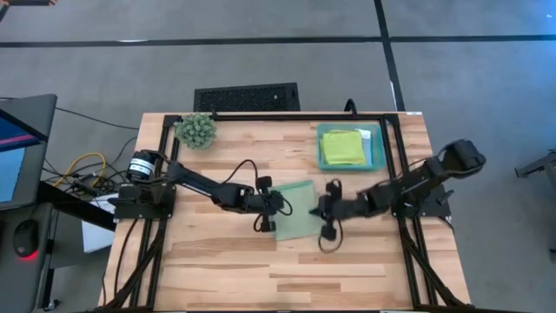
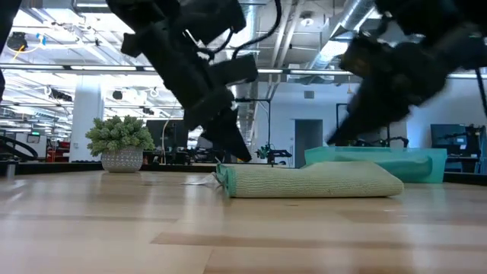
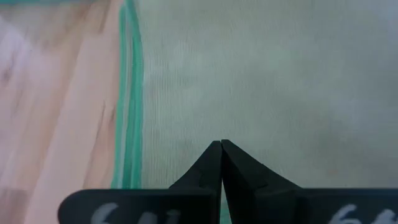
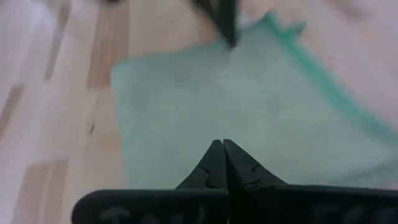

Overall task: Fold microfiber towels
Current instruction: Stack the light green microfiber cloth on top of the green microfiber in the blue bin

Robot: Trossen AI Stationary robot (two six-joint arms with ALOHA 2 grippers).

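Observation:
A pale sage green towel [image 1: 295,217] lies folded flat on the wooden table, near its middle. Its green-stitched edge [image 3: 127,93] shows in the left wrist view. My left gripper [image 3: 221,144] is shut, slanting down over the towel's left part [image 2: 243,169]. My right gripper [image 4: 222,143] is shut too. It hangs a little above the towel's right part [image 2: 358,179], clear of it. A yellow-green towel [image 1: 343,148] lies folded in the teal tray [image 1: 323,130] at the far right. My left gripper's shut fingertips [image 2: 243,156] stand right at the top of the towel near its left edge, coming down at a slant from the table's left. Whether they touch the cloth, I cannot tell.
A small spiky green plant [image 1: 196,130] stands in its pot at the far left corner. The tray [image 2: 426,164] sits behind the towel on the right. Bare wood [image 1: 287,269] stretches along the near side of the table.

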